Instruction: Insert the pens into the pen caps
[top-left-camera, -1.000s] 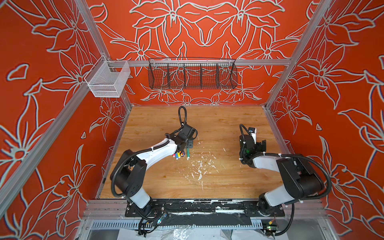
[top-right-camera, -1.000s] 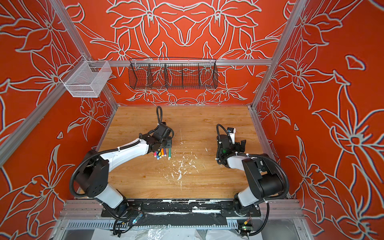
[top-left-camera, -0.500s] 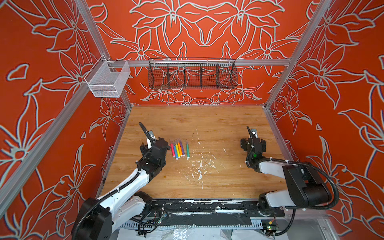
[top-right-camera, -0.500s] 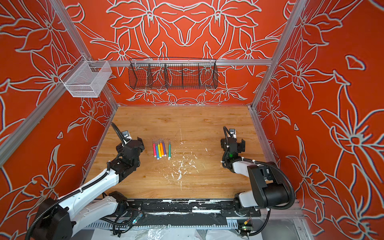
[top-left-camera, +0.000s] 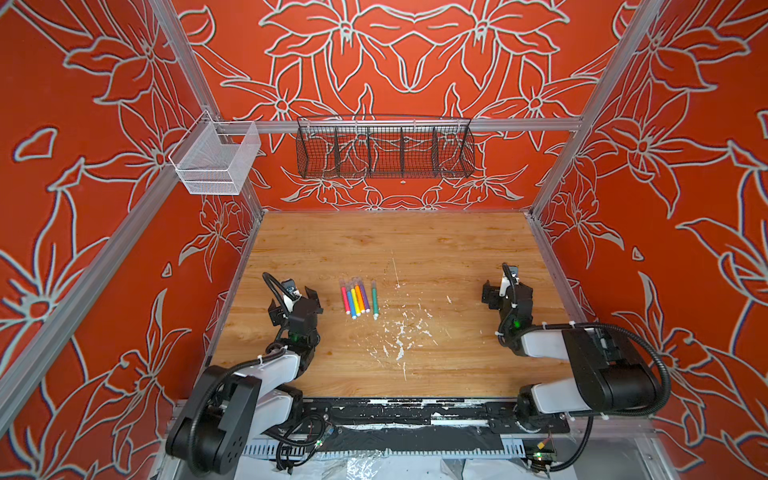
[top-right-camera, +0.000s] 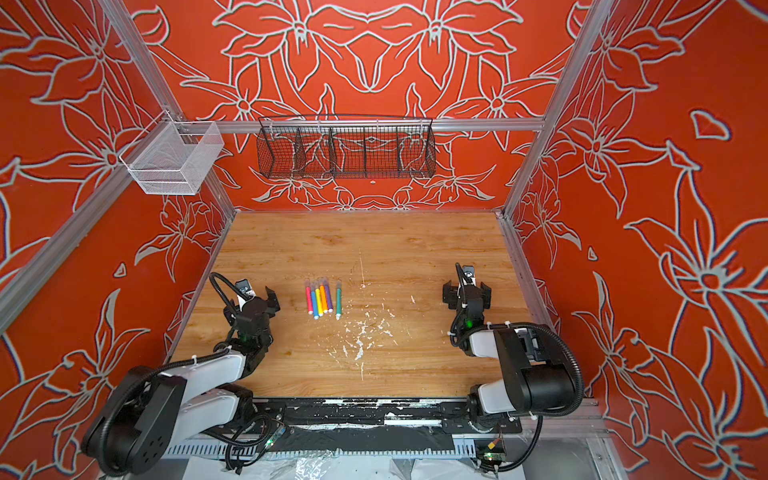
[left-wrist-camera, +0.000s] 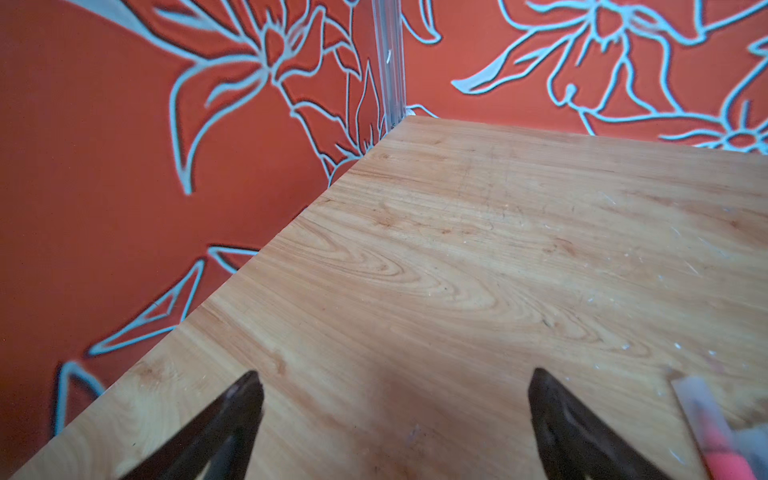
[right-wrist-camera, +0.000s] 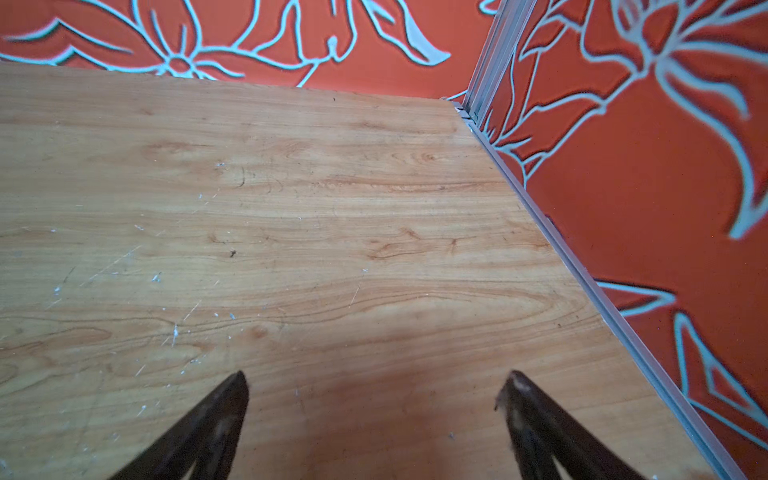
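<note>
Both claws hang released and empty: left gripper (top-left-camera: 295, 302) at nine o'clock on the table (top-left-camera: 374, 245), right gripper (top-left-camera: 507, 291) at three. The pens (top-left-camera: 357, 299) lie side by side near centre, clear pen caps (top-left-camera: 353, 284) seemingly on their far ends. It looks finished; only their seating needs checking.

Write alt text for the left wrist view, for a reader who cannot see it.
The left gripper holds its two black fingers wide open above a pale wooden tabletop, gripping nothing. At the picture's edge lies a blurred pink felt-tip marker in a clear plastic cap; behind, orange walls with pale flower outlines meet at a metal post.
</note>
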